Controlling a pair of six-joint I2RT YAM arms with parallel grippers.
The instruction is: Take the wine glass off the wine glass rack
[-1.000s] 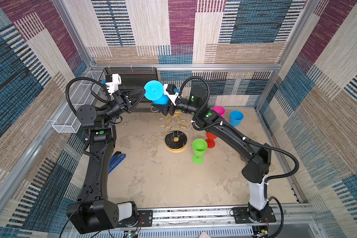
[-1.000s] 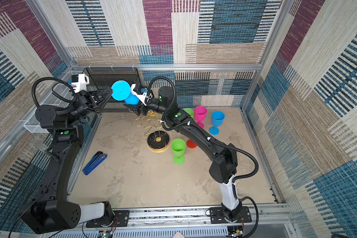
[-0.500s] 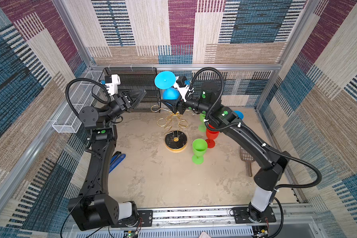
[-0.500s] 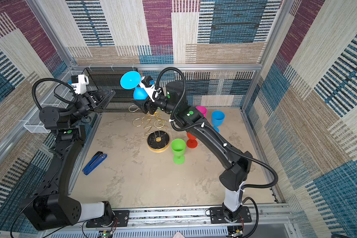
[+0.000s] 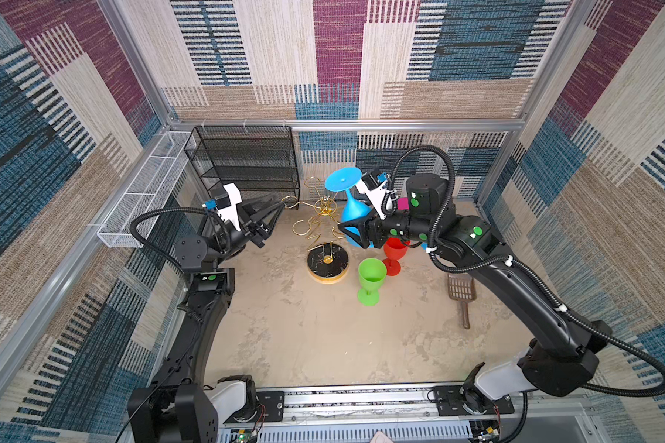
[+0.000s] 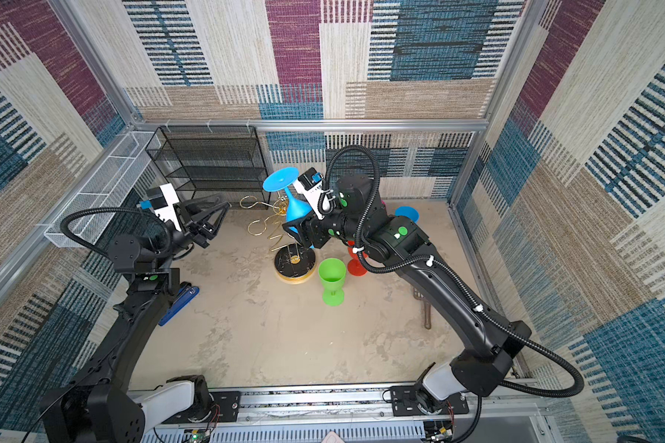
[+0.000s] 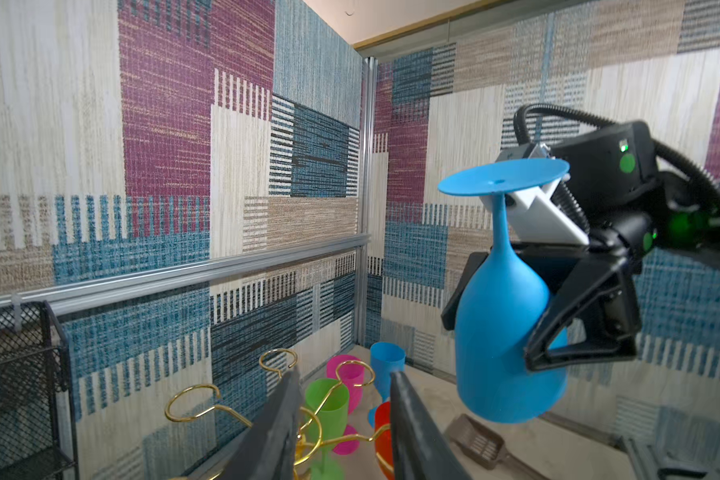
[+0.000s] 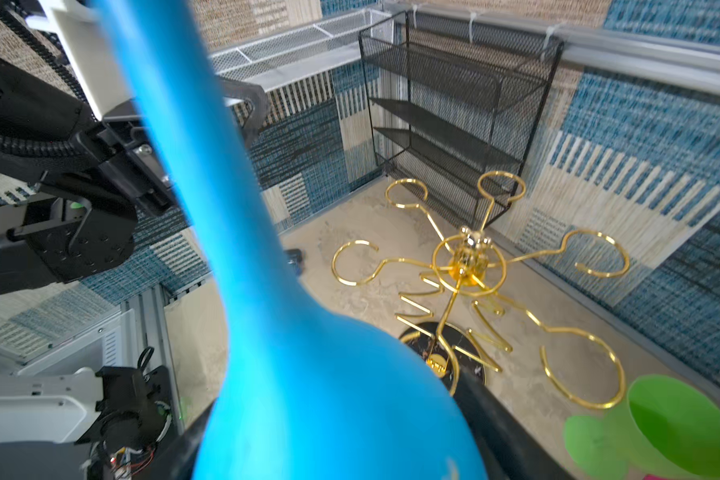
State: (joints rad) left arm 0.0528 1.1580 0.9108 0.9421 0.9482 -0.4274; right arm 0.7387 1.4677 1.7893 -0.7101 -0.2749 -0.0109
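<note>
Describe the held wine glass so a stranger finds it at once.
In front of the black mesh shelf unit stands the slim gold wire rack. Right of it, the right gripper clamps a blue plastic wine glass by its bowl. It alone hangs upside down.

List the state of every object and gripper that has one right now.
blue wine glass: upside down, off the rack, gripped at the bowl.
right gripper: shut on blue wine glass.
left gripper: open, empty.
wine glass rack: upright, no glass hanging.
green wine glass: upright on the table.
red wine glass: upright on the table.
</note>
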